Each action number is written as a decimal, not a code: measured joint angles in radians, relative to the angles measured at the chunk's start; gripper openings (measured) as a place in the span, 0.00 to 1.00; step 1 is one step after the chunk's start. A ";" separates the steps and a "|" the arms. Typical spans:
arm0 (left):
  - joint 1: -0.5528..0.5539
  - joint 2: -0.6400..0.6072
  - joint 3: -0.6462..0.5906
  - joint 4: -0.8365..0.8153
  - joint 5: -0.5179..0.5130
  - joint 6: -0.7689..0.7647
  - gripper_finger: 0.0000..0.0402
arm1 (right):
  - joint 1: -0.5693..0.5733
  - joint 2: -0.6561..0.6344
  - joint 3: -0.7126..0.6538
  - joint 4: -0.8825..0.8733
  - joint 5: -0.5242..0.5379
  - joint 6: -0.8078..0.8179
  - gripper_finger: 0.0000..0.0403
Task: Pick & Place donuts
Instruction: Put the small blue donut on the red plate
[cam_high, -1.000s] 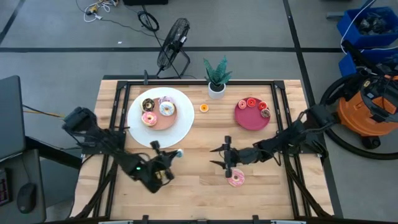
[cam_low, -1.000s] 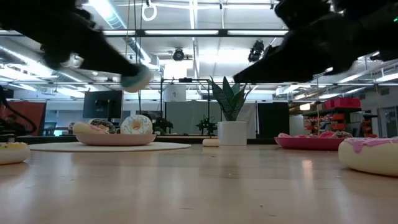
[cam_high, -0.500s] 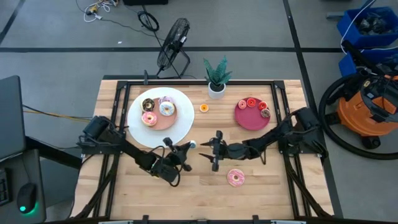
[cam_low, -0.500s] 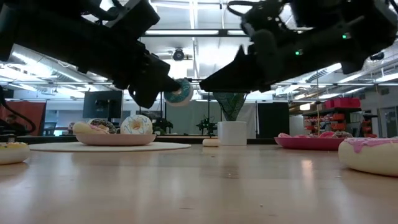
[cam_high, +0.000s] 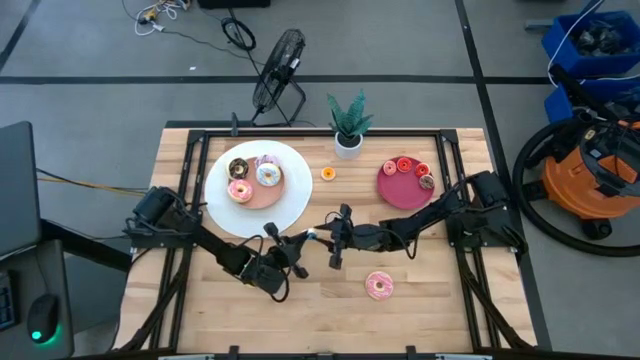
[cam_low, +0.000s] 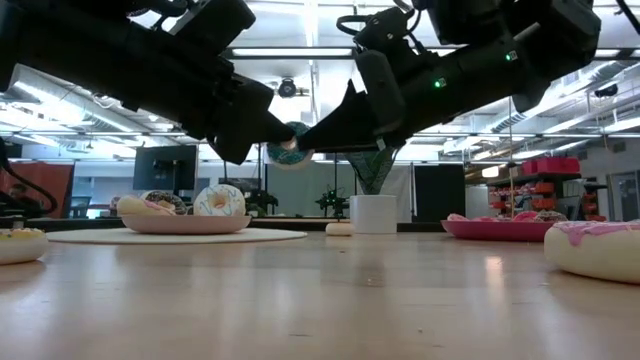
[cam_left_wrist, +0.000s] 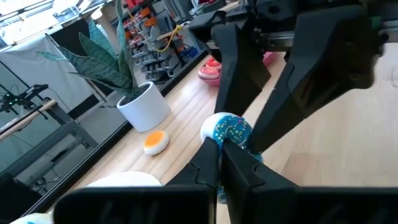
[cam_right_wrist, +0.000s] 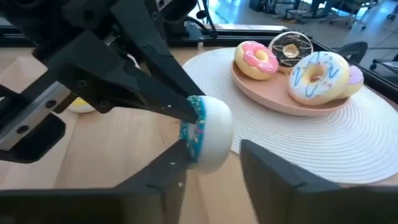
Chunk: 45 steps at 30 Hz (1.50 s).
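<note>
A blue-frosted donut (cam_high: 311, 236) with sprinkles and a white underside hangs over the table's middle. My left gripper (cam_high: 300, 241) is shut on it, reaching in from the left. My right gripper (cam_right_wrist: 211, 155) comes from the right and is open, one finger on each side of the same donut (cam_right_wrist: 208, 134). A pink donut (cam_high: 379, 286) lies flat on the table near the front. Several frosted donuts sit in a pink dish (cam_high: 255, 195) on the white plate (cam_high: 290, 205). My left gripper pinches the blue donut's rim (cam_left_wrist: 222, 140) between its two fingertips, only at their free ends. The fingers come nearly level from the table's left. The donut (cam_low: 288, 145) stands on edge beyond the tips, lifted clear of the table. My right gripper: I cannot tell whether its fingers (cam_right_wrist: 177, 158) touch the donut.
A magenta dish (cam_high: 406, 195) with small donuts sits at the back right. A small orange donut (cam_high: 328, 173) and a potted plant (cam_high: 348, 140) stand at the back middle. A fan (cam_high: 278, 70) stands beyond the table's far edge.
My left gripper has carried the blue donut toward the table's right and a little down, then held still over the middle. My right gripper has moved from above the pink donut toward the table's left, and its fingers now stand on either side of the blue donut.
</note>
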 joint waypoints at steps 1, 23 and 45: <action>0.000 0.000 0.000 0.001 -0.002 0.000 0.03 | -0.003 0.000 0.000 0.000 -0.009 -0.003 0.33; -0.059 -0.032 0.000 -0.145 -0.106 0.161 0.65 | -0.137 -0.632 0.001 -1.438 0.100 0.414 0.02; -0.082 -0.032 0.000 -0.255 -0.102 0.045 0.53 | -0.672 -0.427 -0.005 -1.619 -0.276 0.167 0.02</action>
